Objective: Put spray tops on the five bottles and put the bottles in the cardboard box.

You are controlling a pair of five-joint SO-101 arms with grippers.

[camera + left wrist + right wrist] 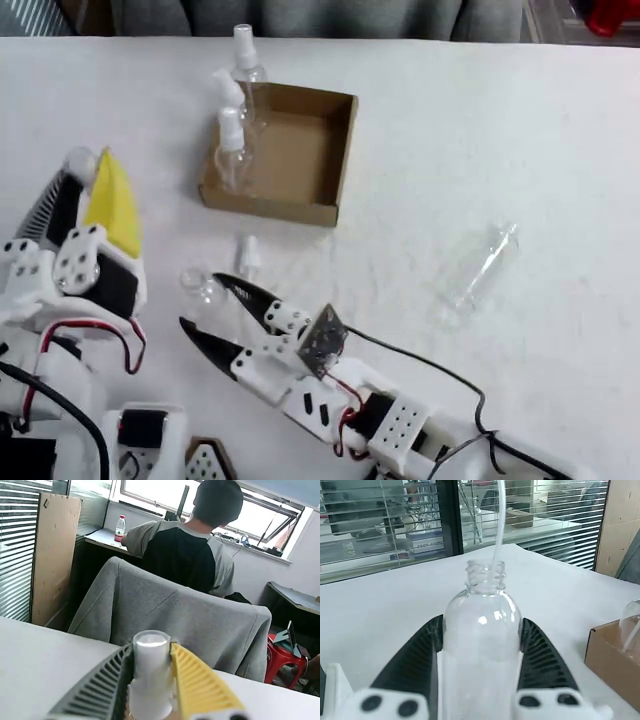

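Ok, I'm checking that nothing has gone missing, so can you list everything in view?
cardboard box: one, brown, open, mid-table.
topped bottles: three, clear with white spray tops, upright at the box's left edge in the high view.
lying bottle: one, clear, topless, on the table right of the box.
held bottle: one, clear, topless, in the right end effector.
loose spray top: one, white, on the table before the box.
held spray top: one, white, in the left end effector.
table: one, white.
left end effector: one, yellow and grey, shut.
right end effector: one, black, shut.
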